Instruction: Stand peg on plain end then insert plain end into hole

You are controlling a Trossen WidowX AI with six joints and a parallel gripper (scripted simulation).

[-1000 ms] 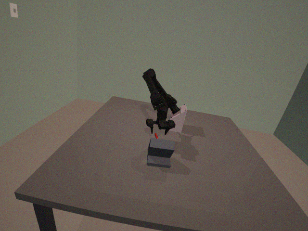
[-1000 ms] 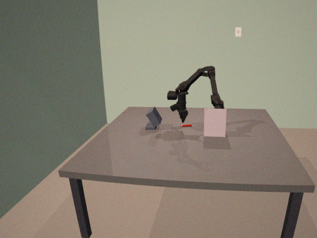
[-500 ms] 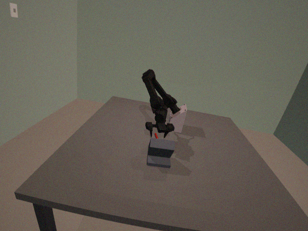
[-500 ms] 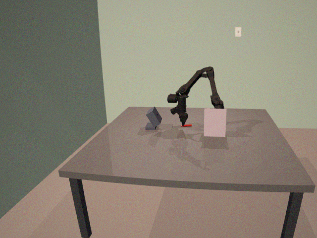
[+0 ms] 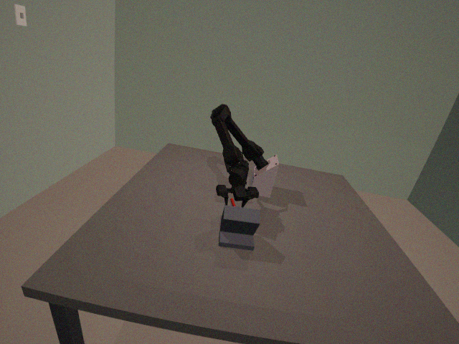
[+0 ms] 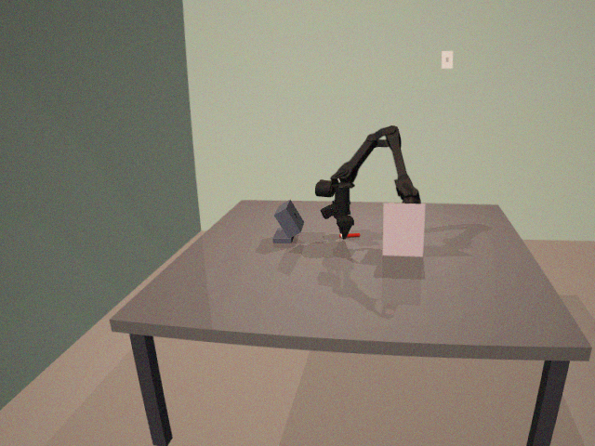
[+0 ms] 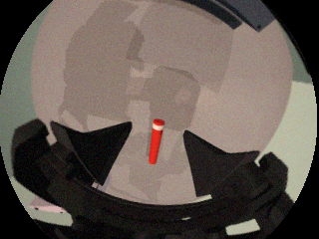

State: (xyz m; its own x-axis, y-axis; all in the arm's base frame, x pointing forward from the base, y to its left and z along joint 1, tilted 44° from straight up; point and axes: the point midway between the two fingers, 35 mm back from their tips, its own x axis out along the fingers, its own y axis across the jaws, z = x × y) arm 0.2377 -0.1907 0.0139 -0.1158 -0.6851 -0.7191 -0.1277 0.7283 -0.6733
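The red peg (image 5: 232, 201) (image 6: 353, 235) (image 7: 156, 146) lies flat on the table (image 5: 148, 240) (image 6: 288, 297). In the wrist view its white band is at the far end. My gripper (image 5: 234, 203) (image 6: 342, 234) (image 7: 159, 129) points down at the table, its fingertips low on either side of the peg. The fingers stand apart and do not touch the peg. The sloped grey-blue panel (image 5: 239, 226) (image 6: 289, 218) (image 7: 246, 15) stands just beyond the peg. I see its back in the top view, and its hole is hidden in all views.
A pale upright box (image 5: 265, 179) (image 6: 403, 230) stands on the table beside the arm's base, to the right of the peg in the exterior view. The arm's shadows fall across the table around the peg.
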